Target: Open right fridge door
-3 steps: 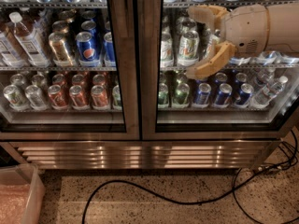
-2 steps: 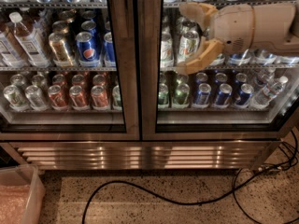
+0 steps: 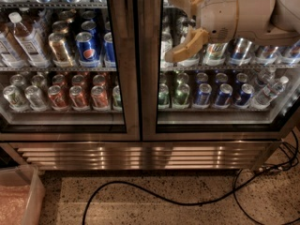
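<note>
The right fridge door (image 3: pixel 151 78) is a glass panel in a brushed steel frame and stands shut, flush with the left door. Green, blue and silver cans and bottles (image 3: pixel 202 93) show through its glass. My gripper (image 3: pixel 169 27) is at the top right, in front of this door's glass. It is open, its tan fingers (image 3: pixel 183 47) pointing left, their tips close to the door's left frame edge. The white arm (image 3: pixel 243 15) reaches in from the right. I cannot make out a handle.
The left glass door (image 3: pixel 117 55) has Pepsi cans (image 3: pixel 87 48) and orange cans behind it. A steel grille (image 3: pixel 140 156) runs below both doors. A black cable (image 3: pixel 154 197) lies across the speckled floor. A pale bin (image 3: pixel 18 198) stands at the bottom left.
My gripper has moved left and slightly up across the right door's glass, toward the centre frame. The door has stayed shut.
</note>
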`<state>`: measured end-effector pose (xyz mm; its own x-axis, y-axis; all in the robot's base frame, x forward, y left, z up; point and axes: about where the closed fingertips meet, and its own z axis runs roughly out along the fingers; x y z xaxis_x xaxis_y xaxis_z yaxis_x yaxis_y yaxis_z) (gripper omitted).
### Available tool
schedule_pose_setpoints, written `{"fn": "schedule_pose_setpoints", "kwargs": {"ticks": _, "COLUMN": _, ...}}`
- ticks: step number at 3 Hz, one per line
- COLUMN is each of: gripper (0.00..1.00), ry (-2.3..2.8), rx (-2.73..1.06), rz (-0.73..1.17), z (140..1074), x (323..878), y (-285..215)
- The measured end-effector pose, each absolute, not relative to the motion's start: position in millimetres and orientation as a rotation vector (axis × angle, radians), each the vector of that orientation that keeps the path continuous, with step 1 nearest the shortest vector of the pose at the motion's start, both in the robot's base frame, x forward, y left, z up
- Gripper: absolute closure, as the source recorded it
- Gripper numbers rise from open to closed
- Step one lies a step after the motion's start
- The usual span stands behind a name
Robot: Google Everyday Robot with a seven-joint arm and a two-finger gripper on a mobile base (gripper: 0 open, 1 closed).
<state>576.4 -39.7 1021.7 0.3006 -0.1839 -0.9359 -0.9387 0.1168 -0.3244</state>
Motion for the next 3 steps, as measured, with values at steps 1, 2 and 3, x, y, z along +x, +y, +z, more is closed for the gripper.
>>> {"fn": "schedule_pose_setpoints", "kwargs": {"ticks": 1, "gripper": 0.0, "ry": 1.126, "rx": -1.365, "rz": 0.782, "z": 1028.0, "x": 581.1, "y": -34.9}}
{"fn": "schedule_pose_setpoints", "kwargs": {"ticks": 2, "gripper": 0.0, "ry": 1.123, "rx": -1.37, "rz": 0.791, "z": 1027.0, "x": 580.8, "y": -34.1}}
{"fn": "schedule_pose_setpoints", "kwargs": {"ticks": 3, "gripper": 0.0, "ry": 1.121, "rx": -1.373, "rz": 0.798, "z": 1026.5, "x": 579.6, "y": -32.8}}
